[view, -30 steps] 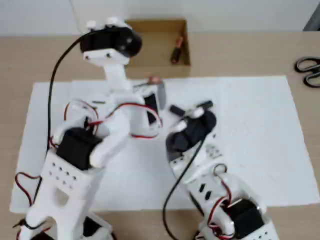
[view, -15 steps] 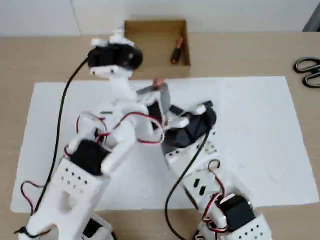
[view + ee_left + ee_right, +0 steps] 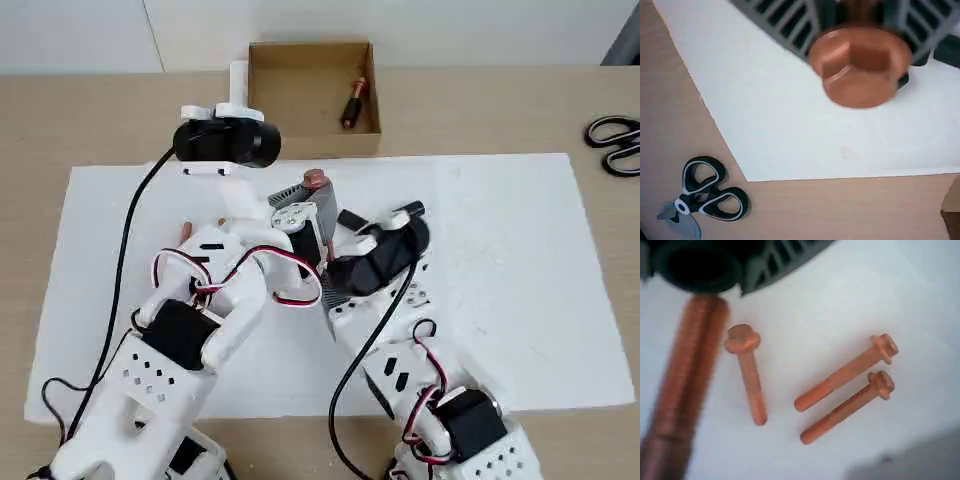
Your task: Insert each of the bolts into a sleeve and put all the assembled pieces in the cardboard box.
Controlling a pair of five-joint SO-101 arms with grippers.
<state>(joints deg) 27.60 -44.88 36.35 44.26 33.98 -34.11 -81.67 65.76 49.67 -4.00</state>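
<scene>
My left gripper [image 3: 314, 192] is shut on a copper bolt [image 3: 314, 179]; its hexagonal head [image 3: 860, 65] looms large in the left wrist view between grey ribbed fingers [image 3: 782, 20]. My right gripper [image 3: 385, 225] is shut on a black sleeve [image 3: 410, 210], just right of the bolt. In the right wrist view the sleeve's open end [image 3: 695, 265] faces the threaded shaft of the held bolt [image 3: 687, 385], which lies close in front of it. The cardboard box [image 3: 300, 60] at the back holds one assembled piece [image 3: 352, 100].
Three loose bolts [image 3: 747, 372] [image 3: 847, 371] [image 3: 845, 407] lie on the white paper [image 3: 500, 250]; one bolt tip [image 3: 185, 232] peeks out beside the left arm. Scissors [image 3: 615, 140] [image 3: 705, 192] lie on the wooden table at the far right.
The left arm has swung its bolt nearer and lower, towards the right gripper's sleeve. The right arm has shifted slightly left to meet it.
</scene>
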